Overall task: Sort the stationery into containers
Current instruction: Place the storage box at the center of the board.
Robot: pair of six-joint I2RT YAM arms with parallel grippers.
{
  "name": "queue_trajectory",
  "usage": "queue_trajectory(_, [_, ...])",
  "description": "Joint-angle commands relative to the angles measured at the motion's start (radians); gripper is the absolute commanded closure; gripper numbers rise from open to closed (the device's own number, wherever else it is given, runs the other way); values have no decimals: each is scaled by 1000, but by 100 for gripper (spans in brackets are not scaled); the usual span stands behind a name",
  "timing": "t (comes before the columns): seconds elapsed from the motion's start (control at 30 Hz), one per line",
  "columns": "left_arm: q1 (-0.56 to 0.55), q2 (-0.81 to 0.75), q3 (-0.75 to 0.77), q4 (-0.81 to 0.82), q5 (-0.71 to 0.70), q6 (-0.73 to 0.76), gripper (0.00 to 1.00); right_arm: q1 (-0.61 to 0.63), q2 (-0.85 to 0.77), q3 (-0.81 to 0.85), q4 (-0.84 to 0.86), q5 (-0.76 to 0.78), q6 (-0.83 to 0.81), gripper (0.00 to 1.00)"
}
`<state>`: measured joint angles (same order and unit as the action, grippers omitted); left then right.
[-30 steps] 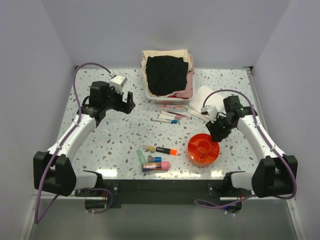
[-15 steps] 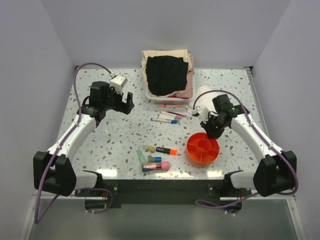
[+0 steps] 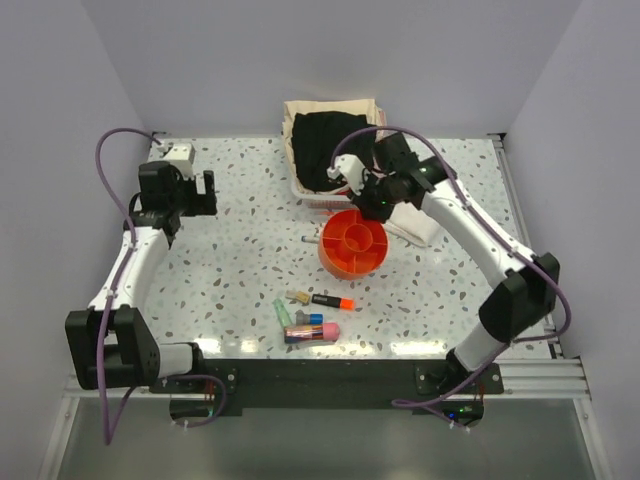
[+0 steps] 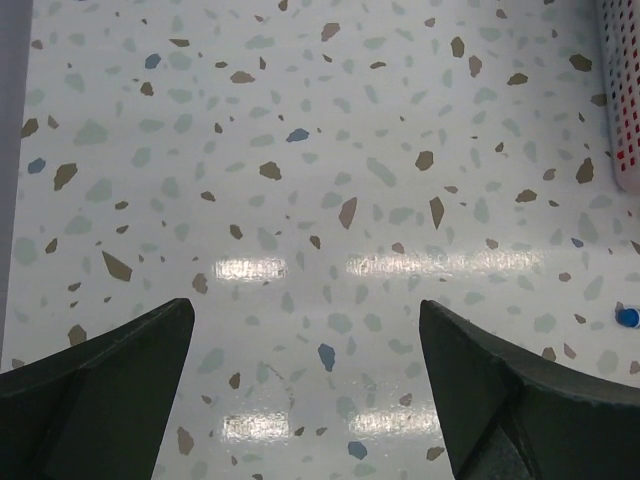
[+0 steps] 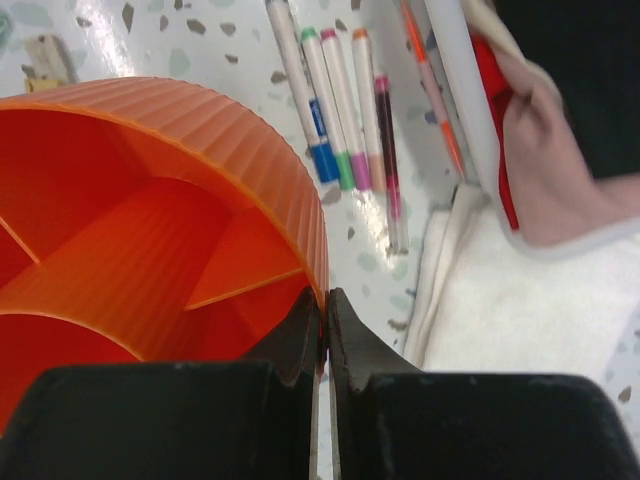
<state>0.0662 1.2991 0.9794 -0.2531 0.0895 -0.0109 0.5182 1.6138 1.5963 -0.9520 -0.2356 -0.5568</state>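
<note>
The right claw (image 5: 322, 310) is pinching the ribbed wall of the orange tray (image 5: 240, 120), one finger inside a compartment and the other outside, the jaws nearly together on the thin plastic. From above, the tray is hanging mid-table just in front of the basket (image 3: 330, 150), lifted well clear of the table (image 3: 230, 270). Just beyond the rim, the pens (image 5: 340, 110) are lying side by side, with the folded white cloth (image 5: 520, 310) to their right. Since the grip is on one edge only, the tray is likely wanting to tip, so any travel should be kept low and slow, and it should be set flat beside the pens, not on top of them, before the claw lets go. The black-and-orange marker (image 3: 332, 301), green tube (image 3: 283, 312) and pink-capped bottle (image 3: 328, 329) are waiting nearer the bases, well apart from the tray. The left claw (image 4: 305, 310) is hanging wide apart over bare table at the far left, holding nothing.
</note>
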Motion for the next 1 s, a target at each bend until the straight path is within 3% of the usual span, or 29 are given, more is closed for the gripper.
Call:
queue_trajectory(0.0, [40,-72,-10,26,-39,-50,0,100,147,178,65,4,29,100])
queue_trajectory(0.27, [93,-164,-57,-23,-56,-18,0,193,443,448,81,-27,63,100])
queue_trajectory(0.47, [96,-199,-84,-32,-53,-20,0,246,549,579,102,-21,87,100])
queue_trajectory(0.97, [96,-184,-76,-40,-17,-34,0,290,687,643,140,64,106,100])
